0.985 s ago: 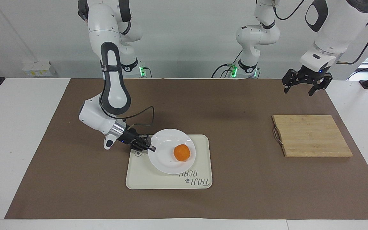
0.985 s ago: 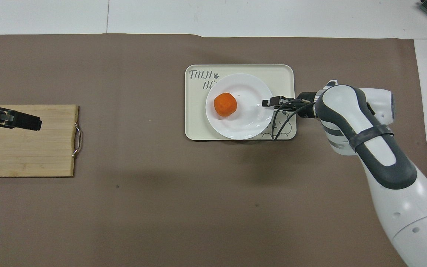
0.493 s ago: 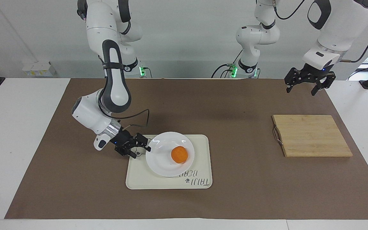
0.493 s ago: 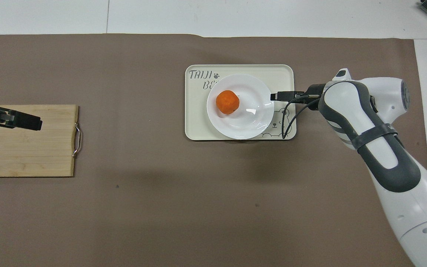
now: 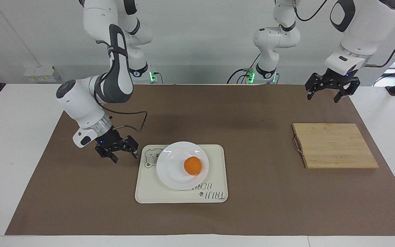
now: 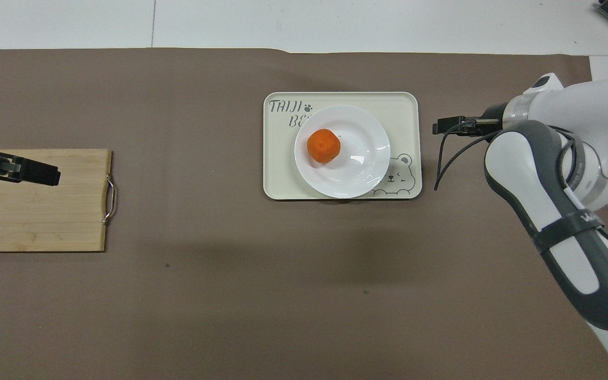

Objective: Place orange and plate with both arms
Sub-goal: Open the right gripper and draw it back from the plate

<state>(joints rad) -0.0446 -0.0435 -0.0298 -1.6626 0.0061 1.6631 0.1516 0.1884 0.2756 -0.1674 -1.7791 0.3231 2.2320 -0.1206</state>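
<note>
The orange point(image 5: 193, 165) lies on the plate point(image 5: 170, 168), which sits on the tray point(image 5: 218, 161). The right gripper point(image 5: 117, 152) hangs released beside the tray; the left gripper point(image 5: 327, 91), also released, waits above the board point(image 5: 334, 145). A bumped tray could make the orange roll.

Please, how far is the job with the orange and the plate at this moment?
It looks nearly finished. The orange lies on the plate, and the plate rests on the tray. Nothing is in hand: the right pincer is open over the mat beside the tray, and the left pincer waits open above the table near the cutting board. No step looks left.
</note>
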